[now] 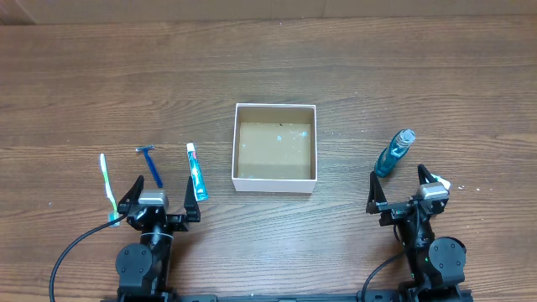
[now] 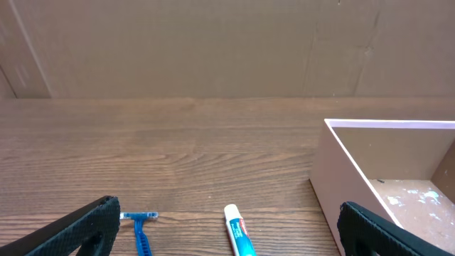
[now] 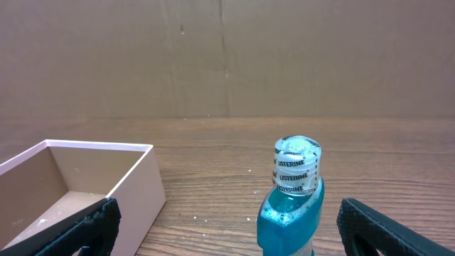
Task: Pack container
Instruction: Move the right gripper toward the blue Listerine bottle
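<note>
The container (image 1: 238,143), a square shallow box with white walls and a brown floor, sits empty at the table's middle; it also shows in the left wrist view (image 2: 334,178) and the right wrist view (image 3: 138,185). A toothbrush (image 1: 107,186), a blue razor (image 1: 152,165) and a toothpaste tube (image 1: 195,172) lie left of it. A blue mouthwash bottle (image 1: 394,153) stands to its right. My left gripper (image 1: 158,200) is open just in front of the razor (image 2: 142,235) and toothpaste (image 2: 238,233). My right gripper (image 1: 406,189) is open just in front of the bottle (image 3: 291,206).
A brown cardboard wall (image 2: 213,43) stands along the table's far edge. The wooden table (image 1: 377,67) stretches all round the box.
</note>
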